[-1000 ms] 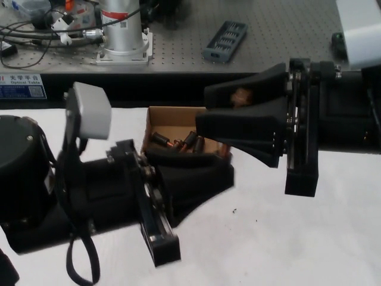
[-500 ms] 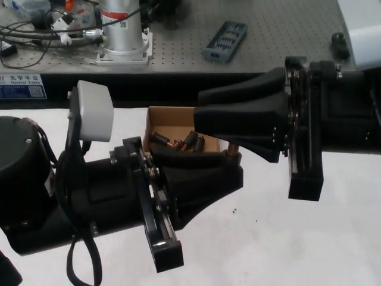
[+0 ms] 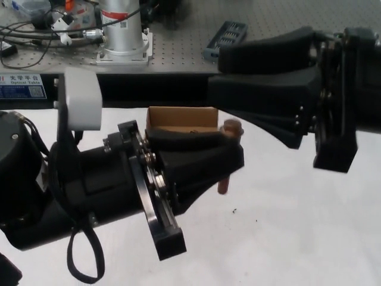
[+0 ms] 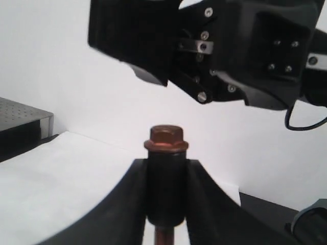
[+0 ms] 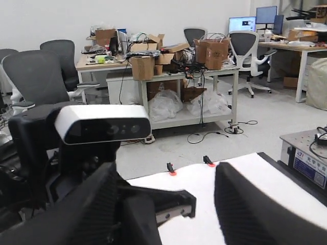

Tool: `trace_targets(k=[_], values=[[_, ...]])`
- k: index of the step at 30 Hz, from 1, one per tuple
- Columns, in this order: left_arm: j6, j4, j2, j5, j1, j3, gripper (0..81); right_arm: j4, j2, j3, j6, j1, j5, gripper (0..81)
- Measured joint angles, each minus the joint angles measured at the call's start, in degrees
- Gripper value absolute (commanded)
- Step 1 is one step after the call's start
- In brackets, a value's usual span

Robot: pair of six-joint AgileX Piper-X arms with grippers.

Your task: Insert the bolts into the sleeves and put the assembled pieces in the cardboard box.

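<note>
Copper-coloured bolt point(image 4: 166, 140) with a flanged hex head stands upright in a black cylindrical sleeve point(image 4: 164, 189). The head sits just above the sleeve's top, and the bare shank shows below it. The left gripper point(image 4: 164, 201) is clamped on the sleeve, one black finger against each side.

In the high view this gripper point(image 3: 229, 152) lies at the centre of the frame over the white cloth point(image 3: 286, 226). The bolt's head is above its fingers and the shank hangs beneath them. The brown cardboard box point(image 3: 178, 116) sits just behind it, also centre frame, partly hidden by the fingers.

The right gripper point(image 3: 215, 77) is in the upper right of the high view, up and right of the bolt and not touching it. Its two fingers point(image 5: 240, 204) stand well apart and hold nothing.
</note>
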Motion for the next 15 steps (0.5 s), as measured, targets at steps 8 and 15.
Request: trace_targets(k=[8,15], values=[[0.00,-0.20,0.00,-6.83,0.00,0.00,2.9,3.52,-1.80,0.00,0.86,-4.19,2.77,33.2],[0.00,12.21,0.00,-18.07,2.07,-3.11,2.9,16.44,-8.02,0.00,-1.35,-10.72,6.32,12.9]])
